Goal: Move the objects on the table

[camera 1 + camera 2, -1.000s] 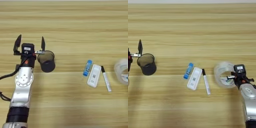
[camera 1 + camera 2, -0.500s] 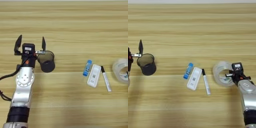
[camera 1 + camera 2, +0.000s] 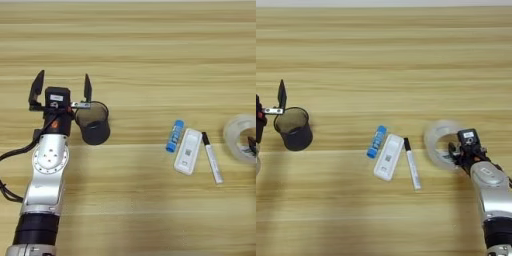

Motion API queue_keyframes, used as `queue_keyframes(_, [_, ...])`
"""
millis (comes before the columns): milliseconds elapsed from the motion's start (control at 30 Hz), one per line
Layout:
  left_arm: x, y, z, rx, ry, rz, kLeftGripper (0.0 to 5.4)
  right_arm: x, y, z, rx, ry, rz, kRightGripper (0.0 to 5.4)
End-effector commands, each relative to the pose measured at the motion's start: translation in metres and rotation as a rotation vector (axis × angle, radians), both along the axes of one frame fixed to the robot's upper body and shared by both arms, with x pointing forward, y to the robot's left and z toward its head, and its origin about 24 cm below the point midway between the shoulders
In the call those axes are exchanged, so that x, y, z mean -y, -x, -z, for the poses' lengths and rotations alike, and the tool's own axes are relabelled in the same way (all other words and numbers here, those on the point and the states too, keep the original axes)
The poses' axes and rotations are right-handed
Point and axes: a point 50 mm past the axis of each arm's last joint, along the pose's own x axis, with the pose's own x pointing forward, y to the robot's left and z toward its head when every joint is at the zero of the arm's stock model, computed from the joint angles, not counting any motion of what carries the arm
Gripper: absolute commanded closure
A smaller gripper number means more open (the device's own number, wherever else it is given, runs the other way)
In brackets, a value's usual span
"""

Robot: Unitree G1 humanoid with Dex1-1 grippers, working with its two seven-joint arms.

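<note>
At lower right of the frame the right claw releases the clear tape roll's near rim, while the open left claw stands beside the black mesh cup at left on the wooden surface.

An office-like desk setting. The wood-grain table carries stationery: a black mesh cup, a clear tape roll, and, between them, a marker and a blue stick.

Right claw moved down, opening at clear tape roll near marker.
</note>
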Motion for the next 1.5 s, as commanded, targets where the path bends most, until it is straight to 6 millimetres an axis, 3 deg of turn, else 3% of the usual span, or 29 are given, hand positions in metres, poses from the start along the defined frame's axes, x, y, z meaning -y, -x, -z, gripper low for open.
queue_keyframes(33, [0.003, -0.002, 0.003, -0.020, -0.002, 0.002, 0.00, 0.006, -0.002, -0.006, 0.001, 0.016, 0.003, 2.12])
queue_keyframes(400, [0.007, -0.002, 0.007, -0.031, -0.001, 0.009, 0.00, 0.011, -0.015, -0.032, 0.061, 0.029, 0.002, 0.91])
queue_keyframes(433, [0.008, -0.002, 0.007, -0.032, -0.001, 0.010, 0.00, 0.011, -0.015, -0.034, 0.068, 0.033, 0.001, 0.49])
queue_keyframes(567, [0.010, -0.003, 0.009, -0.035, -0.001, 0.015, 0.00, 0.008, -0.018, -0.046, 0.100, 0.038, -0.016, 0.06])
queue_keyframes(833, [0.011, -0.003, 0.009, -0.034, 0.001, 0.013, 0.00, -0.001, -0.016, -0.049, 0.154, -0.009, -0.024, 0.03])
queue_keyframes(1167, [-0.003, -0.003, 0.023, -0.083, 0.017, -0.039, 0.00, -0.042, 0.000, -0.059, 0.459, -0.057, -0.113, 0.03])
queue_keyframes(1500, [-0.002, -0.007, 0.044, -0.145, 0.030, -0.004, 0.00, -0.070, 0.005, -0.057, 0.535, -0.101, -0.154, 0.03])
